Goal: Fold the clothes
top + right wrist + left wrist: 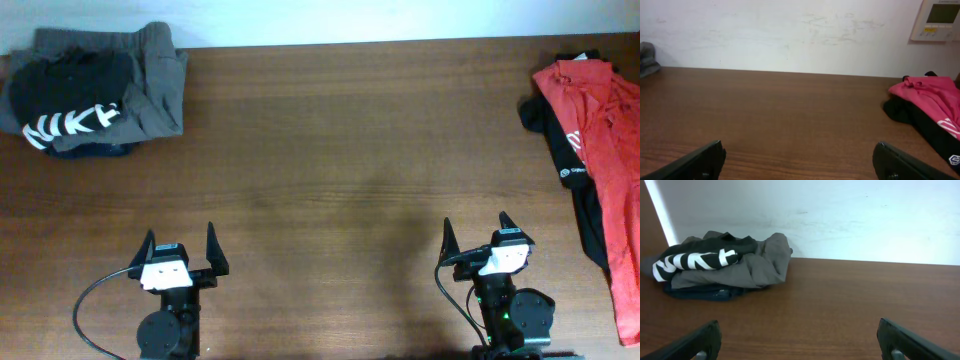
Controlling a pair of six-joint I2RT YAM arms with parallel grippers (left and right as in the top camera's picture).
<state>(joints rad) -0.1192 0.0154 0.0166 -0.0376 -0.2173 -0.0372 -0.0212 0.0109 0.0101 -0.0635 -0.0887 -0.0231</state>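
A folded pile of clothes lies at the table's far left corner: a black T-shirt with white lettering [70,100] [700,257] on top of a grey garment [155,85] [757,265]. At the right edge lies a loose heap: a red T-shirt [605,130] [935,97] over a black garment [560,140] [925,125]. My left gripper [181,250] [799,335] stands open near the front edge, nothing between its fingers. My right gripper [477,233] [799,155] is likewise open and empty, well short of the red T-shirt.
The brown wooden table [330,150] stretches between the two piles. A white wall [790,30] runs behind its far edge, with a wall controller [939,19] at the upper right. Cables trail from both grippers.
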